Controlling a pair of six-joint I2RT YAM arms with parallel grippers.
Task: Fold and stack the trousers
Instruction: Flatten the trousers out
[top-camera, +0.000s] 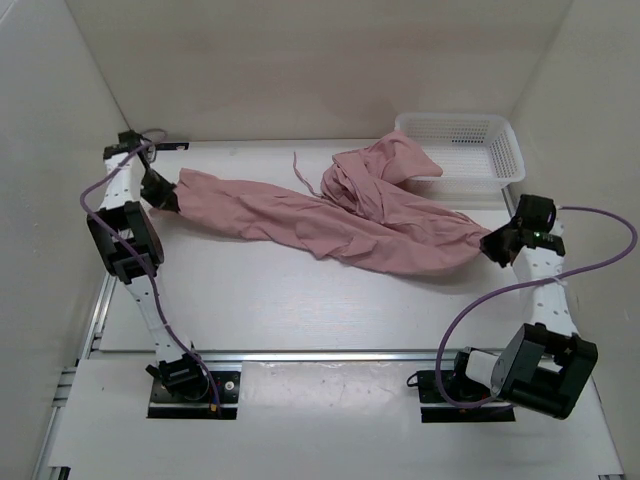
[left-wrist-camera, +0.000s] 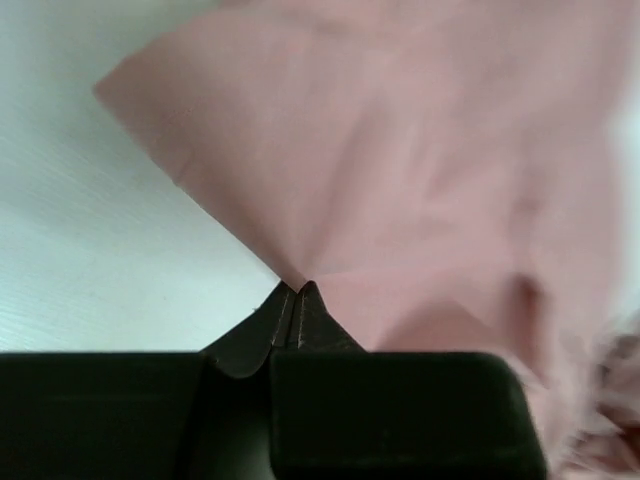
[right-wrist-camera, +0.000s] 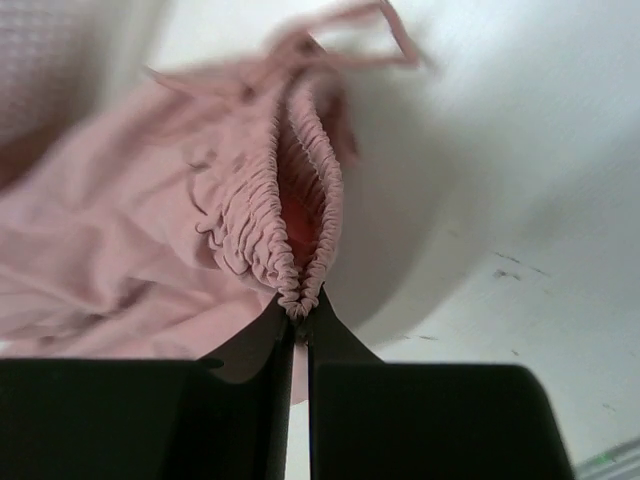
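The trousers (top-camera: 330, 220) are held stretched across the counter (top-camera: 300, 310), a leg end pinched in the left claw (top-camera: 167, 200) and the waistband (right-wrist-camera: 300, 200) in the right claw (top-camera: 491, 244), apparently to flatten them for folding.

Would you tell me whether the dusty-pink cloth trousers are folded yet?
Unfolded: the trousers lie stretched, rumpled, between left gripper and right gripper.

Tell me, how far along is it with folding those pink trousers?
Early days. Done: no fold shows; the trousers lie stretched and rumpled across the table, one part bunched beside the white basket. In hand: the left gripper is shut on one end of the cloth, the right gripper on the gathered waistband at the other. Left: every fold, then stacking.
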